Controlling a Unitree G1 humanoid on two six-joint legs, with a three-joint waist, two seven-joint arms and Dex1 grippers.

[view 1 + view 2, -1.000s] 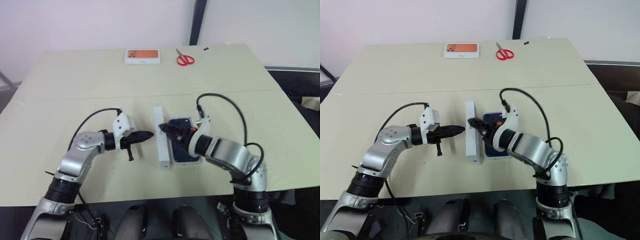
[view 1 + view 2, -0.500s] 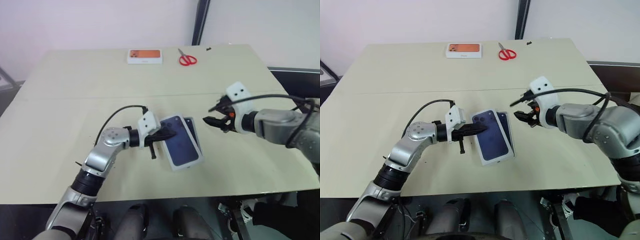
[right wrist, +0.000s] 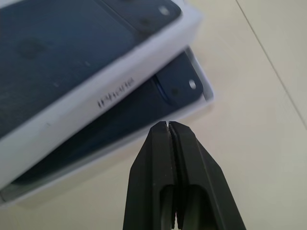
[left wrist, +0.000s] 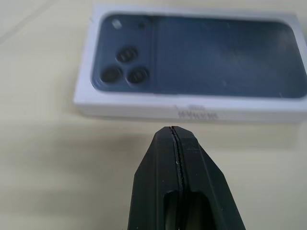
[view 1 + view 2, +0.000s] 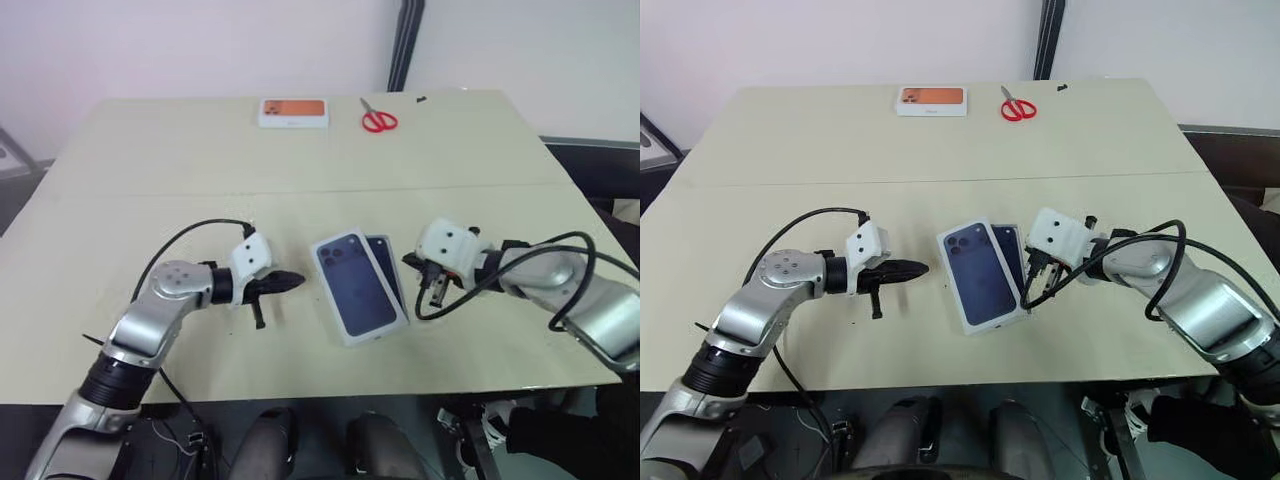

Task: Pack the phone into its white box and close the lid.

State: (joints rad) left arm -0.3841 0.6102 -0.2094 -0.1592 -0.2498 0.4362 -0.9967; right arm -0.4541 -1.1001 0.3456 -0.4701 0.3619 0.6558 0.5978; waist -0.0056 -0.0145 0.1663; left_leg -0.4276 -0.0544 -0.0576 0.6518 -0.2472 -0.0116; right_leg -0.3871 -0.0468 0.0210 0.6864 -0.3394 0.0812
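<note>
Pale table (image 5: 150, 180) by a white wall (image 5: 200, 45); both hands pinched empty.

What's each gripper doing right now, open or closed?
Left gripper: closed, holding nothing.
Right gripper: closed, holding nothing.

Head stereo pair looking down over table (image 5: 150, 150), wrist cameras close on lid (image 4: 192, 108)

Bare counter (image 5: 150, 180) lay open on all sides of the lid (image 5: 355, 285), which sat askew over the white box (image 5: 392, 280). An orange-pictured box (image 5: 294, 112) and scissors (image 5: 378, 121) stood well apart at the far edge.
</note>
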